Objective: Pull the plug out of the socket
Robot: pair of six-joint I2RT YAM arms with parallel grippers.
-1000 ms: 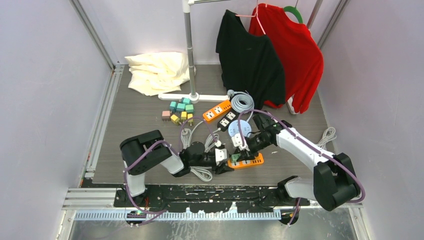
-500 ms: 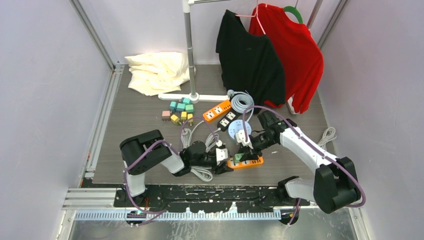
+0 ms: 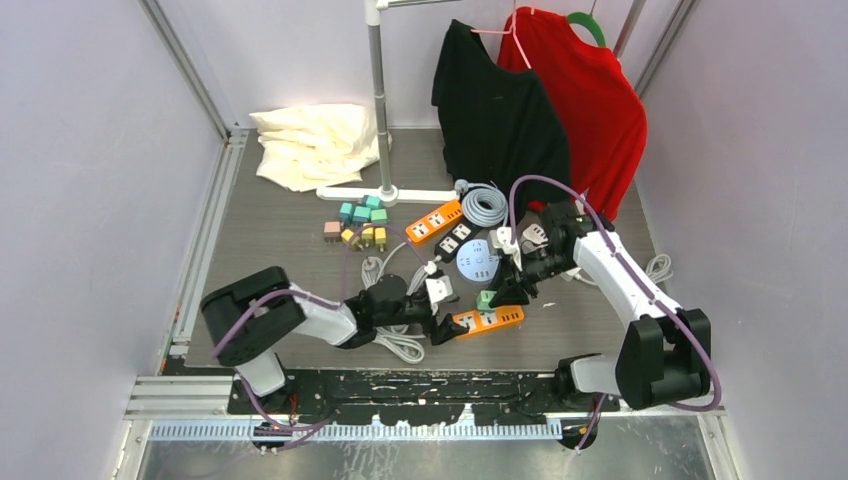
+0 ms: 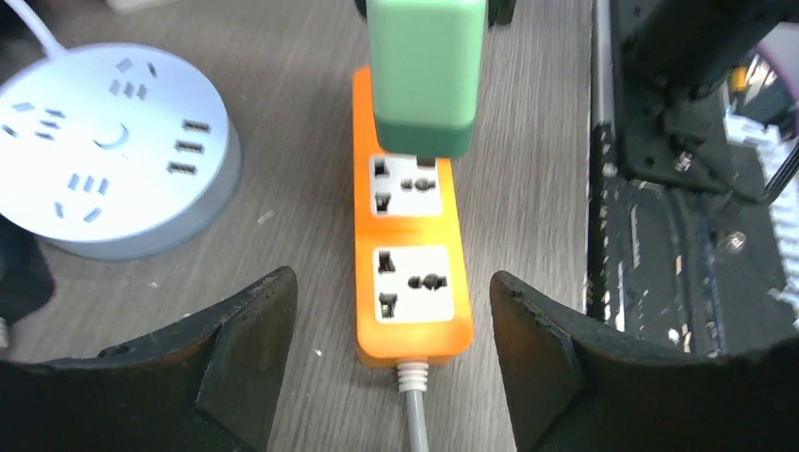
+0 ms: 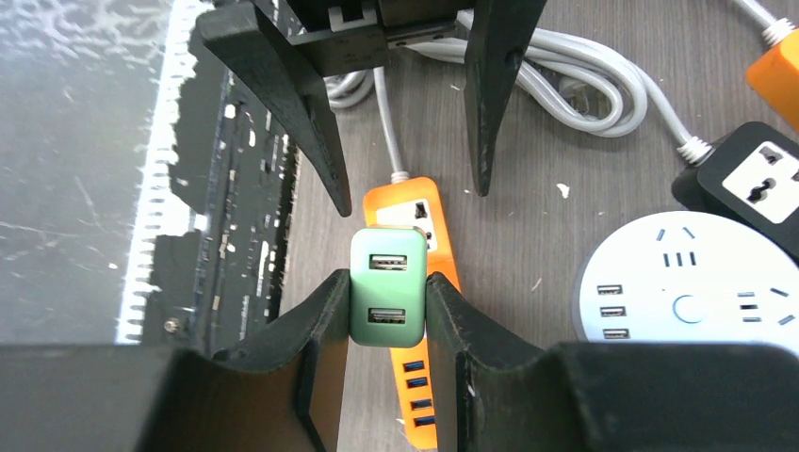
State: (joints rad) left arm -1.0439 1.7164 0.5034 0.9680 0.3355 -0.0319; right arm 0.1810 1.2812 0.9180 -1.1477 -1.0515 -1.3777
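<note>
Right tool (image 3: 500, 290), top view: closed on a green plastic USB plug (image 3: 486, 298), which sits just above the middle of an orange plastic socket strip (image 3: 495, 319) lying flat on the grey wood-grain worktop (image 3: 280, 260). Left tool (image 3: 443, 325) is low at the strip's cable end. A round pale-blue socket hub (image 3: 478, 262) lies just beyond the strip. Left wrist view: left tool (image 4: 391, 281) open, black fingers (image 4: 236, 367) spread to either side of the orange plastic socket strip (image 4: 412, 273), with worktop visible in the gap on both sides. Two sockets nearest the cable are bare. The green plastic USB plug (image 4: 426, 75) hangs over the far part of the strip and covers the edge of the second socket; its pins are not visible. Right wrist view: right tool (image 5: 387, 287) clamps the plug by its two side faces, USB ports facing the camera, with the strip (image 5: 415, 202) beneath it. The plug looks clear of the strip. The hub (image 5: 688, 301) lies to the right.
</note>
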